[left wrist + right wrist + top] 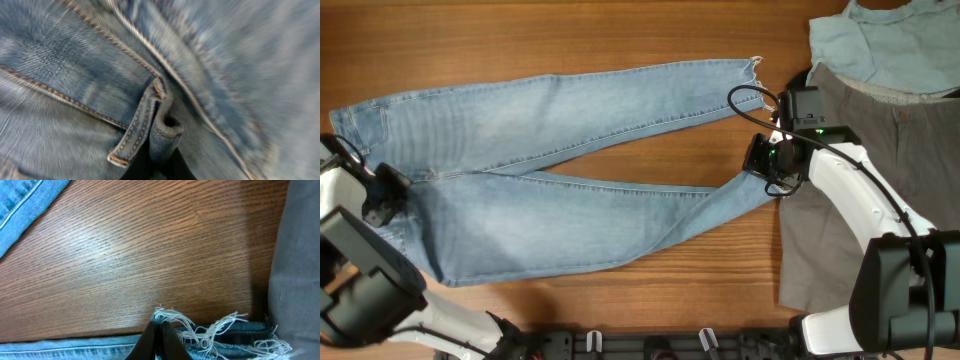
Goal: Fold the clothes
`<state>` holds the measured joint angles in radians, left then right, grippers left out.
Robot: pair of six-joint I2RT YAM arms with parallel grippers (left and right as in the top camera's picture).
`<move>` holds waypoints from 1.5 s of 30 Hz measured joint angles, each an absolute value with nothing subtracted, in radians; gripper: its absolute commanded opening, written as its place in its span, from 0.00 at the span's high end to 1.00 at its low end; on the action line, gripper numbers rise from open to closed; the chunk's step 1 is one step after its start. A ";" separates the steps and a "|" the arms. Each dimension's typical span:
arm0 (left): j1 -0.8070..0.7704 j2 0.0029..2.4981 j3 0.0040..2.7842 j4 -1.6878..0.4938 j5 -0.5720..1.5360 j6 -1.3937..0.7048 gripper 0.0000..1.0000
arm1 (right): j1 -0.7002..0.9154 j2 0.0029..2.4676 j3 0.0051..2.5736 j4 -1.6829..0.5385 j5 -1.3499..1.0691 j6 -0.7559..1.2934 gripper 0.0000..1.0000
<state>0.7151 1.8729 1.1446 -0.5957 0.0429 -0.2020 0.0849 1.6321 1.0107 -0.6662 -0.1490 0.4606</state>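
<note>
Right wrist: right pincer (159, 330) pinches long light blue denim jeans (60, 347) by frayed hem; may slip.

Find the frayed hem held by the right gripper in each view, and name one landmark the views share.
Overhead: the frayed hem lies right of centre, at the right gripper.
Left wrist: not in it; only blurred denim of the jeans with a belt loop.
Right wrist: bottom centre, white threads beside the dark fingertips.
Shared landmark: the grey trousers, just right of the hem in the overhead and right wrist views.
</note>
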 measured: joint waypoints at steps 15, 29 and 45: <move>0.710 1.825 1.170 -0.687 0.099 -0.192 0.51 | 0.084 1.632 1.011 -0.669 -0.149 0.461 0.95; 0.710 1.790 1.171 -0.749 0.095 -0.196 0.77 | 0.084 1.632 1.011 -0.669 -0.149 0.461 0.95; 0.712 1.789 1.171 -0.624 -0.045 -0.172 0.45 | 0.084 1.632 1.011 -0.670 -0.149 0.461 0.94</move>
